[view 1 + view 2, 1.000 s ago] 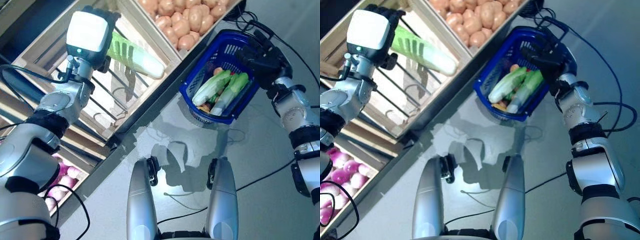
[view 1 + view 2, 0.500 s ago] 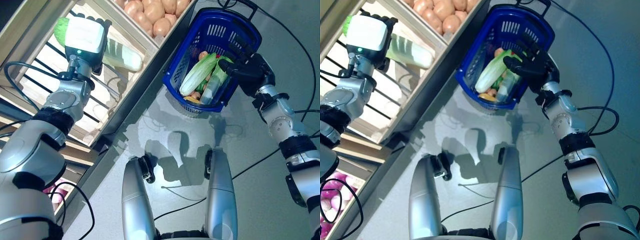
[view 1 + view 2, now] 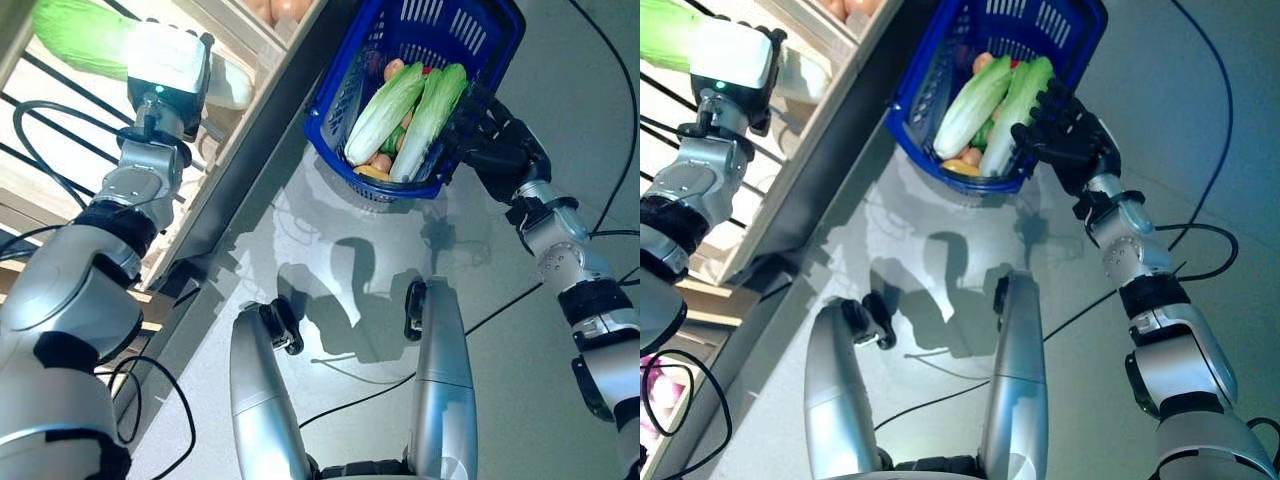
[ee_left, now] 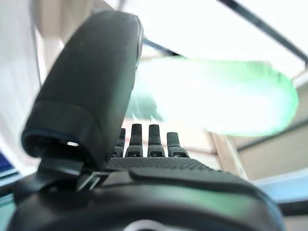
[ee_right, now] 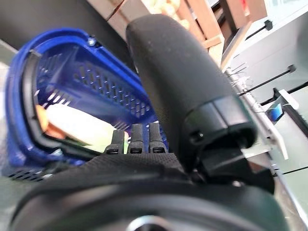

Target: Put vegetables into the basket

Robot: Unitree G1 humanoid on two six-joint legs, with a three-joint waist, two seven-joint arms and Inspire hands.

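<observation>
Blue basket [image 3: 493,40] holds two cabbages [image 3: 385,110]; right robot hand [image 3: 1072,140] is open beside its rim

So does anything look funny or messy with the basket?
A bit. The two long cabbages lie slanted across the blue basket, piled over the smaller vegetables. The right robot hand is open beside the basket's rim. Nothing has spilled out.
</observation>
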